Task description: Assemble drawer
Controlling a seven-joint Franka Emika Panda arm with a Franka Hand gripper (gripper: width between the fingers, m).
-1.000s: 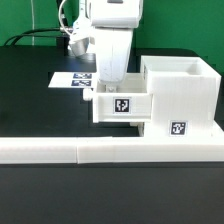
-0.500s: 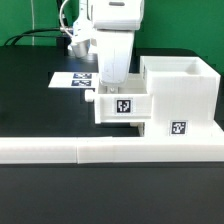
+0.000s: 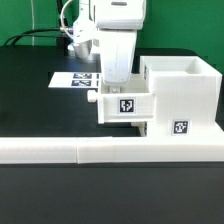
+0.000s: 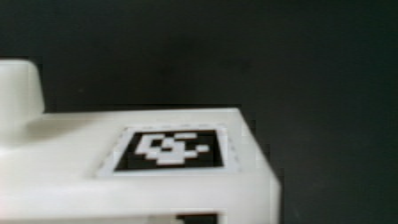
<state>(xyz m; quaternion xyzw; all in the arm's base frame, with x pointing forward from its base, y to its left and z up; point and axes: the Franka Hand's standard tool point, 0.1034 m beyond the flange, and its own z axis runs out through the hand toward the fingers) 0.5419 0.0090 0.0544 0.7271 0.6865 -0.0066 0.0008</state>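
The white drawer box with a tag on its front and a small knob sits partly inside the larger white open-topped drawer case at the exterior view's right. My gripper reaches straight down into the open box. Its fingertips are hidden behind the box, so I cannot tell whether they are open or shut. The wrist view shows a white tagged face of the box close up, with the knob beside it and dark table beyond. No fingers show there.
A long white rail runs along the table's front edge, and the case rests against it. The marker board lies flat on the black table behind the arm. Cables hang behind the arm at the back.
The arm and the drawer box have shifted a little toward the exterior view's right, and the box sits deeper in the case.
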